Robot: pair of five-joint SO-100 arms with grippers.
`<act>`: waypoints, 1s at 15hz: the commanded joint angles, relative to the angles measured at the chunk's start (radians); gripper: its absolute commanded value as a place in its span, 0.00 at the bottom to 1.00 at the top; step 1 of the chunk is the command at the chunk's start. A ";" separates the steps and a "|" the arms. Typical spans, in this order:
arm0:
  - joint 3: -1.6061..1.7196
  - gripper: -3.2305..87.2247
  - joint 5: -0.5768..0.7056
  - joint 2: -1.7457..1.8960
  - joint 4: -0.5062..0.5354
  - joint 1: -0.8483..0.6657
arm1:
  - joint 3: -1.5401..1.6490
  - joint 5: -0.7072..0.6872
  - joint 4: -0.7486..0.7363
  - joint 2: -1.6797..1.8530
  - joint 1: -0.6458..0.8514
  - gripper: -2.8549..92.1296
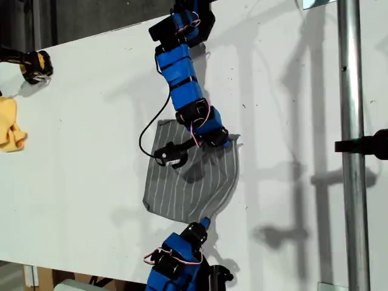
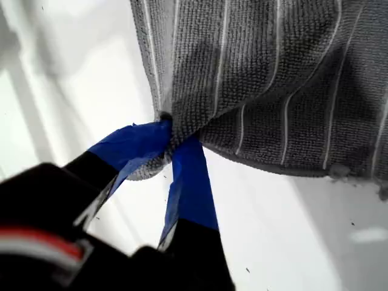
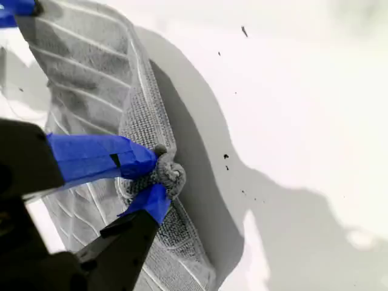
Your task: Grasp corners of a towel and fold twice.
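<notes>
- Where the blue-taped jaws of my first gripper (image 2: 173, 142) meet, they are pinched closed on a gathered bit of the towel's (image 2: 273, 79) edge. The grey, white-striped cloth fans out beyond them.
- My second gripper (image 3: 154, 173) is likewise clamped on the towel, holding a corner (image 3: 171, 173) that has bunched into a small knot between the taped tips.
- From that knot a folded edge of the cloth runs off to another blue-taped tip (image 3: 15, 12) at its far end.
- In the exterior view the towel (image 1: 188, 182) sits near the middle of the table (image 1: 79, 182). One blue arm (image 1: 182, 73) reaches it from 12 o'clock and another blue arm (image 1: 179, 257) from 6 o'clock; I cannot tell which arm is which.
- Both arms hold the towel's 3 o'clock edge, one at each end, and the rest lies spread toward 9 o'clock.
- A thin black cable (image 1: 151, 124) loops beside the upper arm.
- Around it the table is plain white, marked by a few dark specks and long soft shadows.
- At 9 o'clock in the exterior view a crumpled yellow cloth (image 1: 11, 124) lies well apart from the towel.
- At 3 o'clock a metal pole (image 1: 351, 145) runs level over the table with a black clamp (image 1: 370, 144) on it.
</notes>
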 commanded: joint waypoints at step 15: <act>-0.410 0.03 0.646 -0.267 -0.021 -0.842 | 0.239 -0.291 0.107 0.439 0.675 0.03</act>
